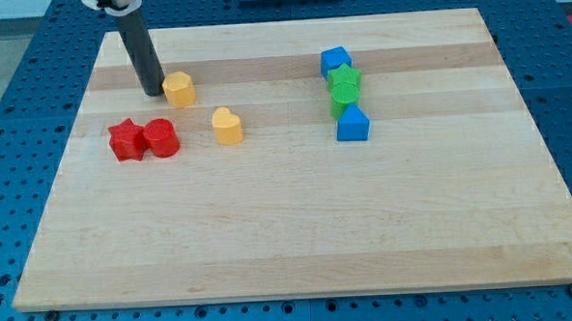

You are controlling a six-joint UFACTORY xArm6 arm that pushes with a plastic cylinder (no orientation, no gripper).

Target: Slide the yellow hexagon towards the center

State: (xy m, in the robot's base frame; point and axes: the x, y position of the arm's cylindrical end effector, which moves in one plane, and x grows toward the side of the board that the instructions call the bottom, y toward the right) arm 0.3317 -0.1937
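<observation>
My tip [154, 92] sits just left of the yellow hexagon [178, 89] — likely light, rigid, slippery; no hand here, so push its left face.

Board centre [297, 189] open; yellow heart [227, 125] stands between yellow hexagon [178, 89] and centre.

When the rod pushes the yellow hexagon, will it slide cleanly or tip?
The yellow hexagon looks squat and flat-bottomed, so it probably slides rather than tips. My tip sits at its left face; an off-centre push may spin it on the smooth wooden board.
</observation>
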